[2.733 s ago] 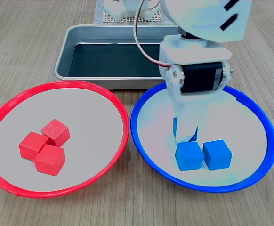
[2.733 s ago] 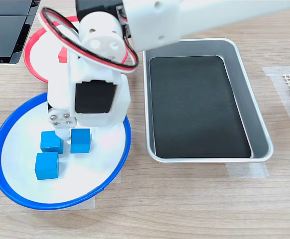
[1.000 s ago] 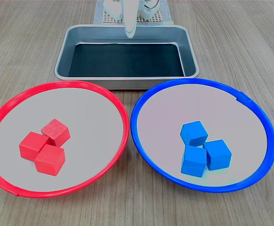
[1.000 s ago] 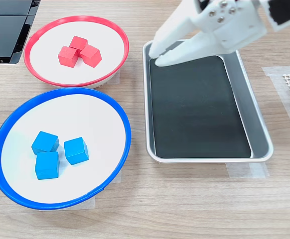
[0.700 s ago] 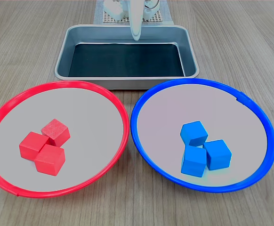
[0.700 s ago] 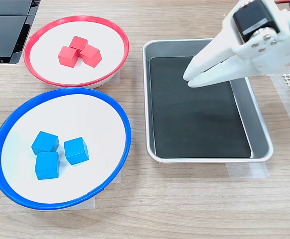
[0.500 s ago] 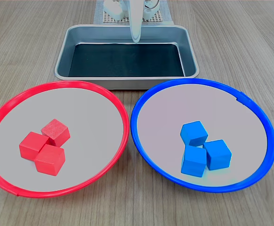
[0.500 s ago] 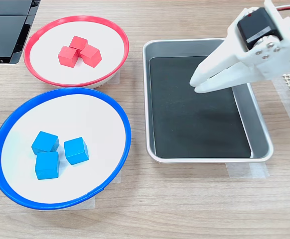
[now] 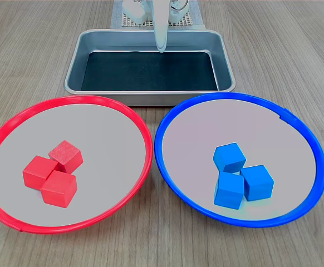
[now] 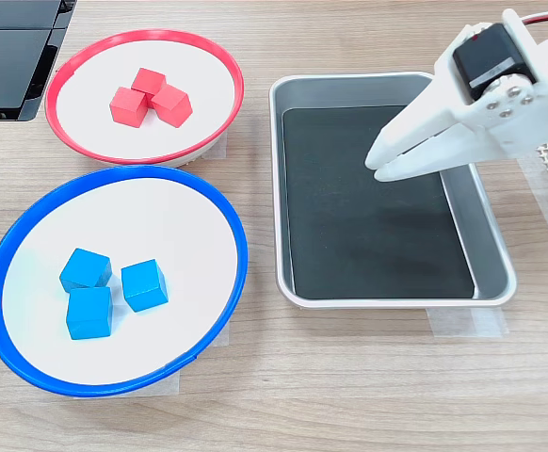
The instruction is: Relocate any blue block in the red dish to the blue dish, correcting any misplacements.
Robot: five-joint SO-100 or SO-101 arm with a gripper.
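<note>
task state: judged complete, since no blue cube sits in the red dish (image 9: pixel 129 114) and all three blue ones rest in the blue dish (image 9: pixel 167 161)
red dish contents: three red blocks (image 9: pixel 52 172) only, bunched together and touching, low on the first exterior view's left side of the pale floor
blue block (image 9: pixel 229 157): inside the blue dish, farthest-back cube of the cluster in the first exterior view, turned at an angle, slightly apart from the other blue blocks (image 9: pixel 244 186)
cluster layout: three cubes close together roughly in the middle of the dish, likely dropped one after another at about the same spot
pincer (image 10: pixel 379 160): white, empty, jaws slightly parted with a narrow gap at the tips, gripping nothing
pincer place: hovering over the metal tray (image 10: pixel 492 292), above its dark liner, tips pointing toward the second exterior view's left; only a thin white tip visible over the tray's far edge in the first exterior view
block relative to pincer: well apart, the blue block (image 10: pixel 85 268) far to the second exterior view's left and lower, with the tray wall and the dish rim in between
reason for that gap: probably parked clear of both dishes because nothing remains to sort
table (image 10: pixel 349 395): wood grain, tape tabs at the tray and dish edges, apparently fixing each in place
</note>
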